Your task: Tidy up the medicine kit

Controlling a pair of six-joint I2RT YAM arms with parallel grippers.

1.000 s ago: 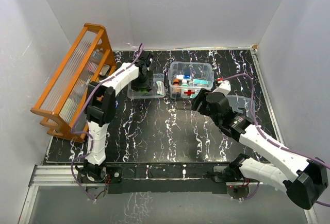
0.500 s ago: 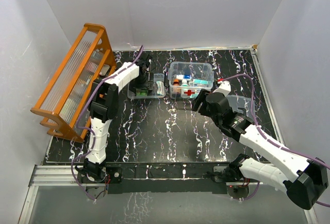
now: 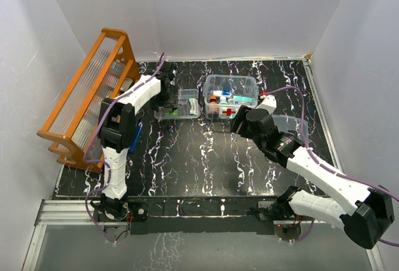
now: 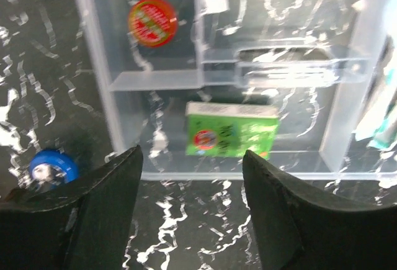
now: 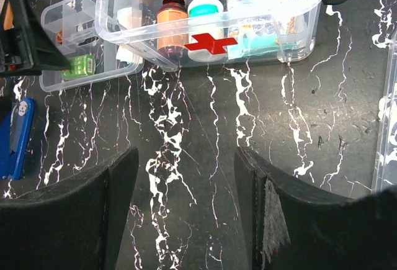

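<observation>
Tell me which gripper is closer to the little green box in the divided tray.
Left. The left gripper hangs open at the wall of the divided tray, with the green box just ahead of it. The right gripper is open in front of the medicine kit, farther off.

Your kit [image 5: 211, 42] is clear, glossy plastic, and the tray [image 4: 217, 174] is the same clear plastic, a little cloudier. Your table [image 3: 206, 159] is smooth and shiny, black with white marbling. The rack [image 3: 115, 37] looks like varnished orange wood. The green box [image 4: 231, 130] seems printed card.
</observation>
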